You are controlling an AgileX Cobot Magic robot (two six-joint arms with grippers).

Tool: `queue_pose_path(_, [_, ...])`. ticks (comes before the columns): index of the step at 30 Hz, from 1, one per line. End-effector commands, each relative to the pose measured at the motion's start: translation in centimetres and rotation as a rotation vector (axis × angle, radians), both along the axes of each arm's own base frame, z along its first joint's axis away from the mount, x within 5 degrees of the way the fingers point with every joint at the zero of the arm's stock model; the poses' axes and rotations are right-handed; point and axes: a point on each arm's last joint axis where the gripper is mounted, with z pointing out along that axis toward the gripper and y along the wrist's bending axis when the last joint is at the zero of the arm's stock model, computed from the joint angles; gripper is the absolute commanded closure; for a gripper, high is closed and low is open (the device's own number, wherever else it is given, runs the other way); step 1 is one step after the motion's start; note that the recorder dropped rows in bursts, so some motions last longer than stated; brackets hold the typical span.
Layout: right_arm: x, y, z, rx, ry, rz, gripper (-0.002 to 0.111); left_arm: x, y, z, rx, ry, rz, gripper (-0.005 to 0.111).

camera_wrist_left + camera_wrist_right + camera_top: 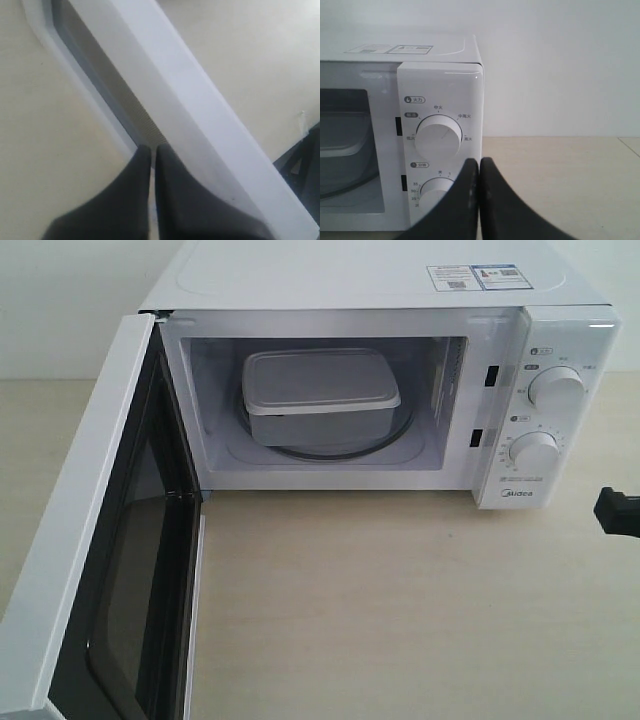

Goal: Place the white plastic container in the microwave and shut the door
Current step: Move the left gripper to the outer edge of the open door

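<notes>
The microwave stands at the back of the table, and its door is swung wide open toward the left front. Inside, the white plastic container rests lidded on the glass turntable. My left gripper is shut and empty, its tips close to the door's outer face, beside the white frame and the dark window. It is outside the exterior view. My right gripper is shut on nothing and faces the dial panel. It shows as a black tip at the right edge.
Two round dials sit on the microwave's right panel, and a label sticker lies on top. The beige tabletop stretches in front of the oven. A pale wall is behind.
</notes>
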Motion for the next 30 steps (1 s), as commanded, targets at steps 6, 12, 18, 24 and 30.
queue_pose_path(6, [0.0,-0.1,0.3,0.002,-0.020,-0.010,0.108,0.8,-0.4,-0.1,-0.016,-0.002,-0.055,0.102])
queue_pose_path(12, [0.0,-0.1,0.3,0.002,-0.020,-0.010,0.108,1.7,-0.4,-0.7,-0.007,0.030,-0.069,0.102])
queue_pose_path(18, [0.0,-0.1,0.3,0.002,-0.020,-0.010,0.108,2.1,-0.5,-0.9,-0.006,0.050,-0.069,0.102])
queue_pose_path(24, [0.0,-0.1,0.3,0.002,-0.020,-0.010,0.108,2.1,-0.5,-0.9,-0.006,0.049,-0.069,0.102])
queue_pose_path(30, [0.0,-0.1,0.3,0.002,-0.020,-0.010,0.108,1.9,-0.8,-2.1,-0.040,0.087,-0.087,0.102])
